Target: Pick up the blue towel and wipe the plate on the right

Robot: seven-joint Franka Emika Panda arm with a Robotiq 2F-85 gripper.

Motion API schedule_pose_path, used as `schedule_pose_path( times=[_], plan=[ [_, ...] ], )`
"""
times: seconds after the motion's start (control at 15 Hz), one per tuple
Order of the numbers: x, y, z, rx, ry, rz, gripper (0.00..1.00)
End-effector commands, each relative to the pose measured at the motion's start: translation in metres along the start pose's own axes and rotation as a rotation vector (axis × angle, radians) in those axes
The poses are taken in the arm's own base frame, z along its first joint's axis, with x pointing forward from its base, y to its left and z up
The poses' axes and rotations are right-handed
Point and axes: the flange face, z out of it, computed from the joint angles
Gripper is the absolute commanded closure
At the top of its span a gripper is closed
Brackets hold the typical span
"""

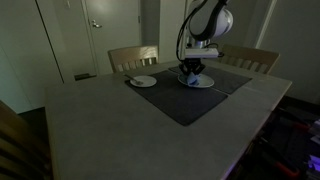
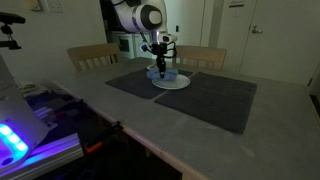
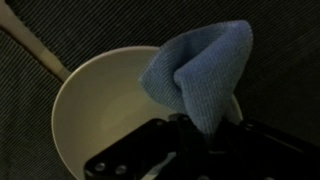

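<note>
Here, a grey table [image 1: 100, 130] carries a dark mat [image 1: 205, 100], and the arm [image 1: 208, 22] reaches down over the white plate [image 3: 75, 110] that lies on the mat. A second plate [image 1: 143, 81] sits apart near the mat's edge. In the wrist view the blue towel [image 3: 205, 65] is bunched over the nearer plate's rim, pinched in the gripper [image 3: 195, 128], whose jaws are clamped on the cloth.

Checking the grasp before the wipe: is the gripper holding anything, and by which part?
Yes. The gripper holds the towel, pinched at a bunched fold near its middle. The rest of the towel extends over the plate.
</note>
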Motion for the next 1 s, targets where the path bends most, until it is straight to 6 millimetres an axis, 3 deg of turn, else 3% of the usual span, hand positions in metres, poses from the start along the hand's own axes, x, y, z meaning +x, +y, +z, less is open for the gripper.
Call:
schedule_pose_path(
  times=[0.0,0.53,0.73,0.93],
  plan=[
    [0.005,0.005,0.007,0.023,-0.081,-0.050,0.97],
    [0.030,0.053,0.007,-0.119,-0.200,-0.014,0.97],
    [0.040,0.057,0.006,-0.138,-0.131,0.006,0.97],
    [0.046,0.049,0.006,-0.082,-0.081,0.005,0.97]
  ],
)
